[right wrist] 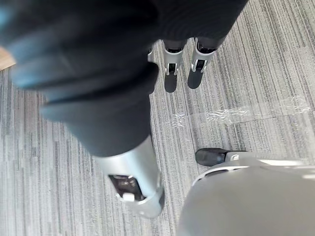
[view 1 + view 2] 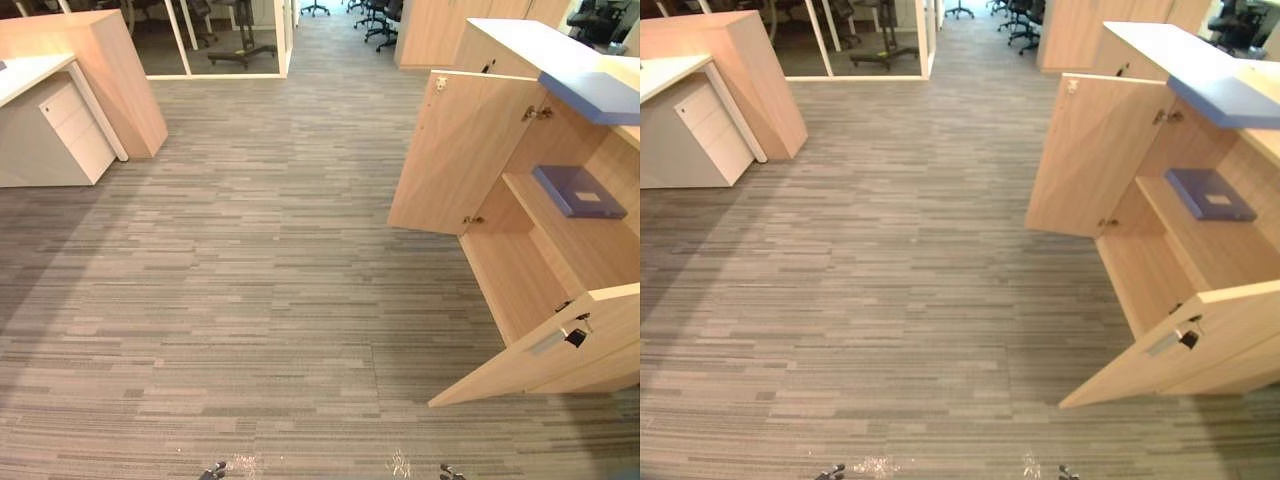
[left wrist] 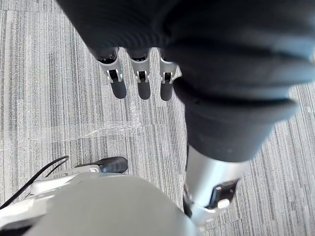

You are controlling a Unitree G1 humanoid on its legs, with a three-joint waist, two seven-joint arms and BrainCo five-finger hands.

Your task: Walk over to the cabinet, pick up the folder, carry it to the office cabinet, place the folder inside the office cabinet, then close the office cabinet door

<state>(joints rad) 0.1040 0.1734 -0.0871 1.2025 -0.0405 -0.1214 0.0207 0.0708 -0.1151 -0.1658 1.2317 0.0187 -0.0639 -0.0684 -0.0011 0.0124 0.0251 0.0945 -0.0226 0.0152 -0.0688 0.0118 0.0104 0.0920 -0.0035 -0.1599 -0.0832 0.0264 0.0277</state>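
Blue folder (image 2: 580, 190) lies flat on the shelf (image 2: 583, 247) inside the office cabinet (image 2: 515, 275), at right of frame. Far door (image 2: 460, 150) and near door (image 2: 545, 350) both stand open. Left hand (image 3: 143, 84): fingers straight, released, empty, over the carpet (image 2: 250, 300). Right hand (image 1: 196, 73): same. White desk (image 2: 25, 70) at upper left.

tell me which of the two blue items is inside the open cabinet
The darker blue folder with a white label, flat on the shelf inside the office cabinet. The lighter blue item lies on top of it, outside.
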